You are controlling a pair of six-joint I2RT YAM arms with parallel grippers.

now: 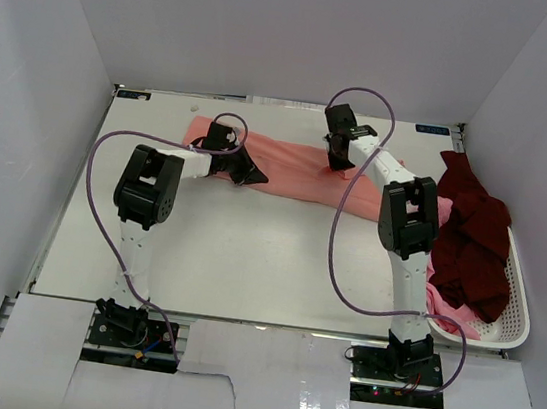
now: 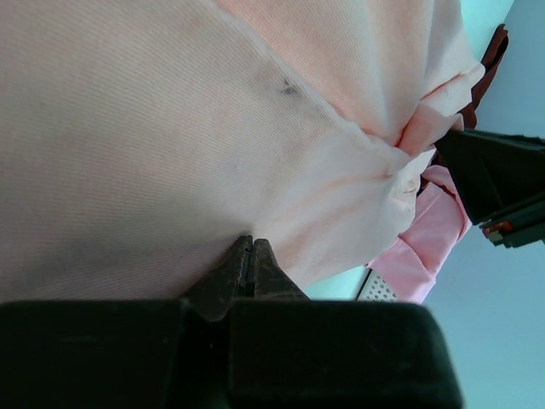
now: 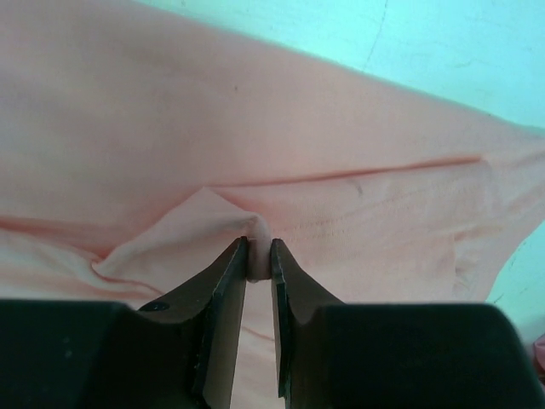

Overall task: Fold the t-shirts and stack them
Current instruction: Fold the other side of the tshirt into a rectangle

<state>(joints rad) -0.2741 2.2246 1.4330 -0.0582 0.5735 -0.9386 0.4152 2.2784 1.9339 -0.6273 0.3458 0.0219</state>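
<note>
A salmon-pink t-shirt [image 1: 298, 172] lies stretched in a long band across the back of the table. My left gripper [image 1: 248, 173] sits at the band's near edge towards its left end. In the left wrist view its jaws [image 2: 248, 243] are pressed together right at the cloth's [image 2: 170, 128] edge. My right gripper [image 1: 339, 163] is over the band's right part, and its jaws [image 3: 259, 256] are part open around a small raised fold of the same shirt [image 3: 255, 128]. A dark maroon t-shirt [image 1: 470, 241] and a lighter pink one [image 1: 444, 323] lie heaped in the basket.
The white slotted basket [image 1: 518, 302] stands at the table's right edge, beside the right arm's upper joints [image 1: 409, 222]. White walls close in the table at the left, back and right. Purple cables loop off both arms.
</note>
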